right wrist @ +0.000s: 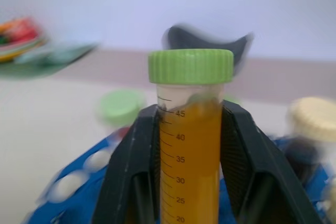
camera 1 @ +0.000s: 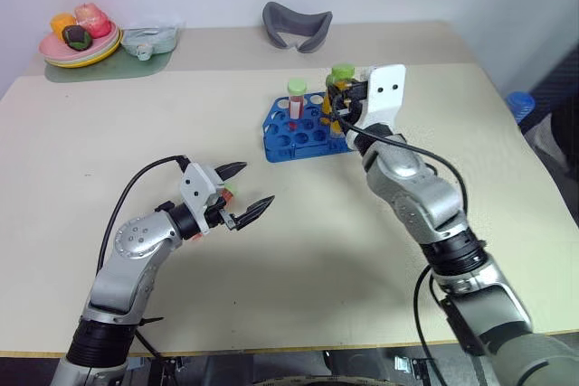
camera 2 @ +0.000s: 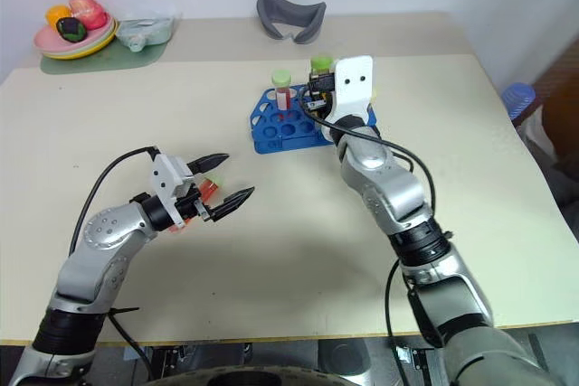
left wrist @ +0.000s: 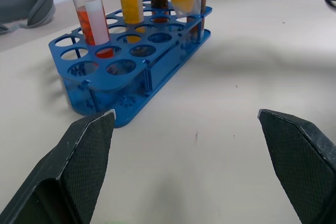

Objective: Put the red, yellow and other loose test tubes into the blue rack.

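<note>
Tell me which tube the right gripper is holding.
The yellow tube with the green cap, clamped between the right gripper's fingers above the blue rack. The red tube, also green-capped, already stands in a rack hole, untouched.

Plastic, matt counter, ribbed and textured black.

The rack [left wrist: 131, 72] is glossy blue plastic, faintly see-through, on a smooth matt beige counter [camera 1: 298, 250]. The tubes are clear smooth plastic: the yellow tube [right wrist: 190, 150] carries printed marks and a ribbed green cap; the red tube [left wrist: 92, 17] has the same kind of cap. The left gripper [left wrist: 189, 161] has jaws faced in matt black, finely textured pads. The arms look like brushed metal.
</note>
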